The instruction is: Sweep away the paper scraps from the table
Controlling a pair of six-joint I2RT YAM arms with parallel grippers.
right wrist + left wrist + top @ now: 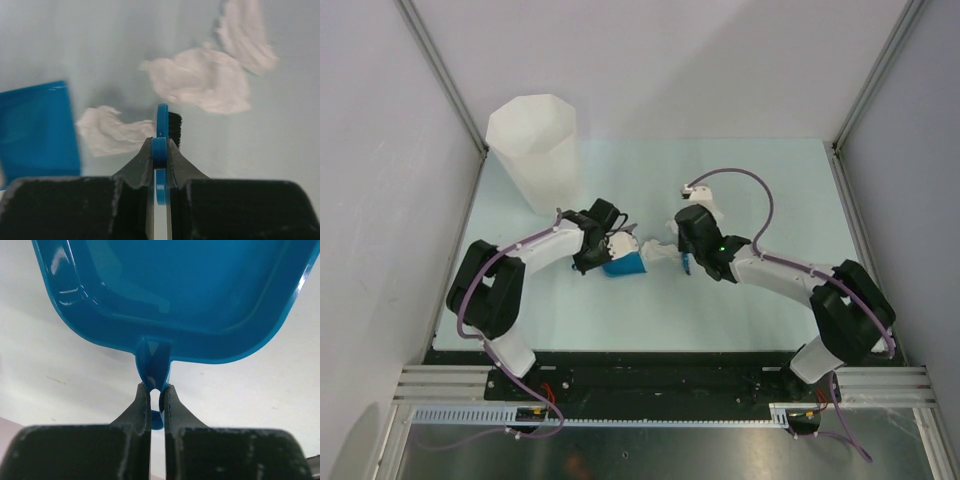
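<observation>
Paper scraps [200, 82] lie beside brush [162, 122] clenched in right fingers [140, 167]; left fingers [137, 410] grasp dustpan [190, 290]

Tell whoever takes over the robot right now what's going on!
Left gripper: shut on the dustpan handle, pan mid-table.
Right gripper: shut on the brush, close beside one scrap.
Paper scraps: three on the table, one between brush and pan, two just beyond the brush.
Done: both tools in grip. Left: sweep scraps into the pan. The white bin stands at the far left corner.
</observation>
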